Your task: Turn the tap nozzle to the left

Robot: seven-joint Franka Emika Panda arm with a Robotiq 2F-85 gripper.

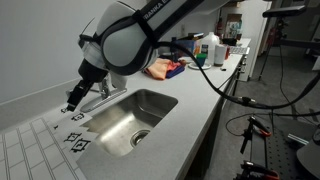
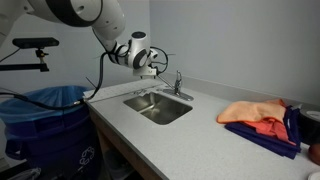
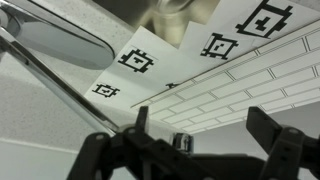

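Observation:
The small silver faucet stands at the back rim of the sink in both exterior views. Its slim chrome tap nozzle [image 1: 103,93] [image 2: 168,89] lies low over the counter beside the basin, and the lever handle [image 2: 179,76] stands upright. My gripper [image 1: 73,103] [image 2: 153,68] hovers just beside and above the faucet, with nothing in it. In the wrist view its two dark fingers are spread wide apart [image 3: 200,125], open, and a thin chrome bar that looks like the nozzle [image 3: 60,85] runs diagonally at the left, outside the fingers.
The steel sink [image 1: 160,100] [image 2: 150,112] is set in a grey counter. A sheet with black square markers [image 1: 76,140] [image 3: 135,60] lies beside the faucet next to a white tile-patterned board. Orange and blue cloths [image 2: 258,118] and bottles [image 1: 214,50] lie farther along. A blue bin [image 2: 45,120] stands below.

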